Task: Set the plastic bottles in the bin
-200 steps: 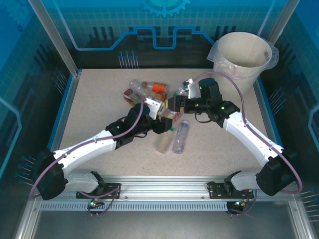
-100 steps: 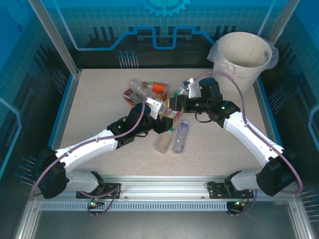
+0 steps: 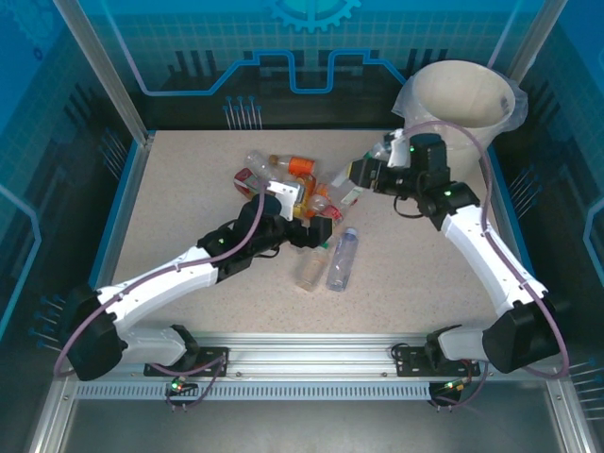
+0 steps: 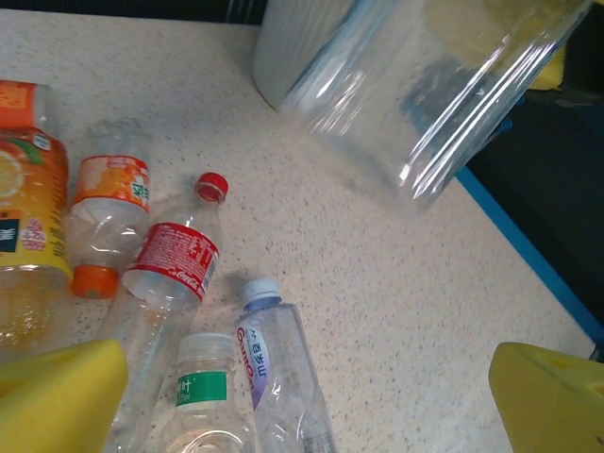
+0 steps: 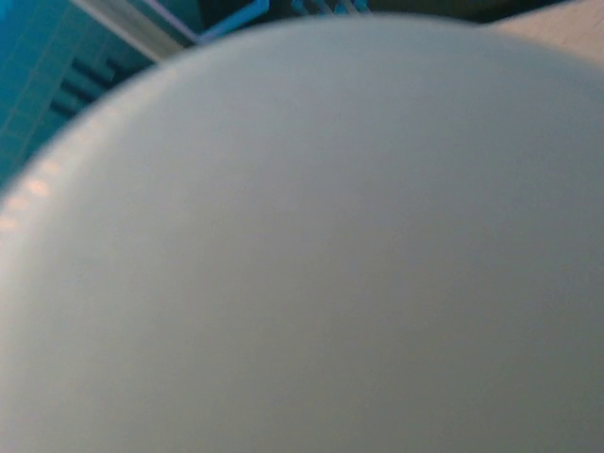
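Top view, right gripper: partly closed, judged to be gripping a bottle whose long axis seems to run on past the fingertips.
Top view, bin: set behind this gripper, beyond its wrist and to its right; the right arm is judged much nearer than the left.
Top view, left gripper: poised beside the loose bottles.
Left wrist, fingers: spread wide, nothing held; loose bottles are seen just ahead, toward the left finger, lengthwise to the reach.
Right wrist, pale blur: pressed against the lens; no grip can be confirmed here.
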`<state>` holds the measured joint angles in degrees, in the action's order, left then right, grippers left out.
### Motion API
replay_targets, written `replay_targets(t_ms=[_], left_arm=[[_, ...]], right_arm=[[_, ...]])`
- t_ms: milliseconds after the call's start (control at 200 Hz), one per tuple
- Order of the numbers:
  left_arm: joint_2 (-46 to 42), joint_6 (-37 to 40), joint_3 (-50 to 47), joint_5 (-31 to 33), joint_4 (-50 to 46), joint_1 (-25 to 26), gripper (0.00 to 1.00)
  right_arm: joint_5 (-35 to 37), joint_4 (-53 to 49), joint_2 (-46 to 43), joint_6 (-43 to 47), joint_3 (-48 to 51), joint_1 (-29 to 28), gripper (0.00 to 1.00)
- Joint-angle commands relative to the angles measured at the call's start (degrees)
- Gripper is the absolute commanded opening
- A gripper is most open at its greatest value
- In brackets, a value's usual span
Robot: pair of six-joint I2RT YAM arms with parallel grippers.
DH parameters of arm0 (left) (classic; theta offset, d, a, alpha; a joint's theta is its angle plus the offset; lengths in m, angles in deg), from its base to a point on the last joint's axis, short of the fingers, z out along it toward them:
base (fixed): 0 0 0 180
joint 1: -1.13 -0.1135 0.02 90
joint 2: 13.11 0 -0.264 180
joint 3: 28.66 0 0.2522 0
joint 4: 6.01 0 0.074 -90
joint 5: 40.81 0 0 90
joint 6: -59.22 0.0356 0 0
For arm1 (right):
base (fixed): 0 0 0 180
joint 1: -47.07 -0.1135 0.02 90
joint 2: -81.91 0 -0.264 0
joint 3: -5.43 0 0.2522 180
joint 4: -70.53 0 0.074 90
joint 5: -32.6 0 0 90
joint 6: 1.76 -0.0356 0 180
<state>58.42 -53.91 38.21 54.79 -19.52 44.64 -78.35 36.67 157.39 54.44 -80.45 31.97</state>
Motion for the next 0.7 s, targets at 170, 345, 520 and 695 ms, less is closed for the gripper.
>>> replay_targets(t_ms=[170, 345, 520, 695], left_arm=[[-7.8, -8.7, -5.2, 9.2, -1.5, -1.3, 0.99], [-10.2, -11.3, -7.8, 11.0, -2.2, -2.9, 0.99], [-11.1, -14.0, -9.1, 13.4, -4.3, -3.8, 0.99], [-11.3, -15.5, -10.1, 13.8, -5.2, -4.2, 0.99]], right_arm=[[1.4, 0.7, 0.3, 3.7, -10.1, 10.2, 0.40], [1.0, 5.9, 5.1, -1.2, -15.1, 17.1, 0.40], [4.2, 7.2, 12.0, -4.0, -23.6, 20.7, 0.41], [12.5, 5.7, 18.5, -4.6, -31.1, 22.5, 0.41]])
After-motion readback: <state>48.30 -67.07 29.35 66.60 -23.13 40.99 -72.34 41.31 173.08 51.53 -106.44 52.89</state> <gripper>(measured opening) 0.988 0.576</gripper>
